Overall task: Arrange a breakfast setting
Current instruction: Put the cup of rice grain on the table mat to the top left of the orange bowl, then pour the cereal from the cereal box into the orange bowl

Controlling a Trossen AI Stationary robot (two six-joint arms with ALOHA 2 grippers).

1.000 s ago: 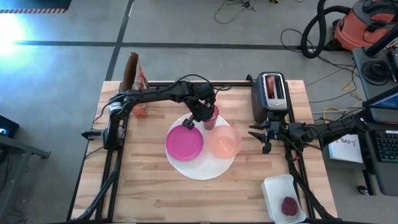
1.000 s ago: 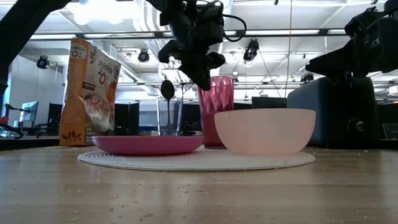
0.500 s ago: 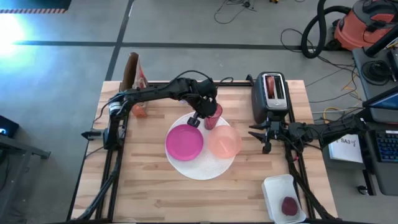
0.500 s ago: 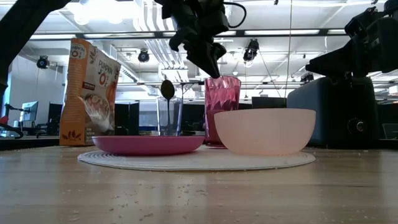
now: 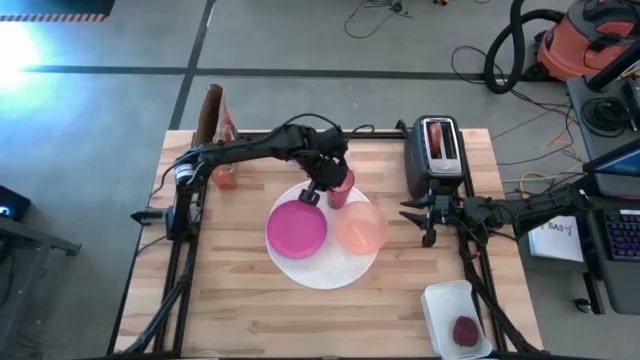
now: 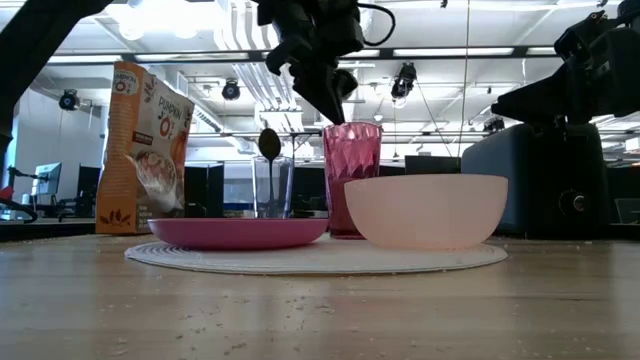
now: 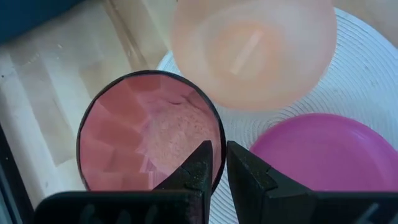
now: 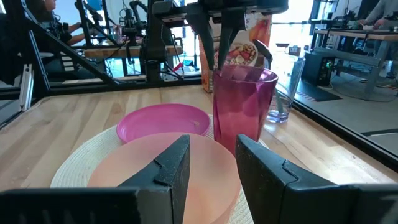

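Observation:
The pink tumbler stands on the far edge of the big white disc. The magenta plate and the translucent pink bowl also rest on the disc. My left gripper is above the tumbler and shut on its rim. My right gripper is open and empty, level above the table's right side, pointing at the bowl. A spoon stands bowl-end up in a clear glass. The toasted bread sticks out of the toaster. The dark-red fruit lies in a white tray. My left gripper holds the tumbler's rim on the side toward the magenta plate. One finger is inside the tumbler and one is outside. The fingers come from above, pointing down. The tumbler stands upright with its base on the white disc.
A cereal bag stands at the far left corner beside the clear glass. The black toaster stands at the far right. The white tray sits at the near right corner. Bare wood lies along the near edge and on the left.
My left gripper has risen a little and turned over the tumbler. The tumbler stood upright a second ago; it now stands upright on the disc, in about the same spot.

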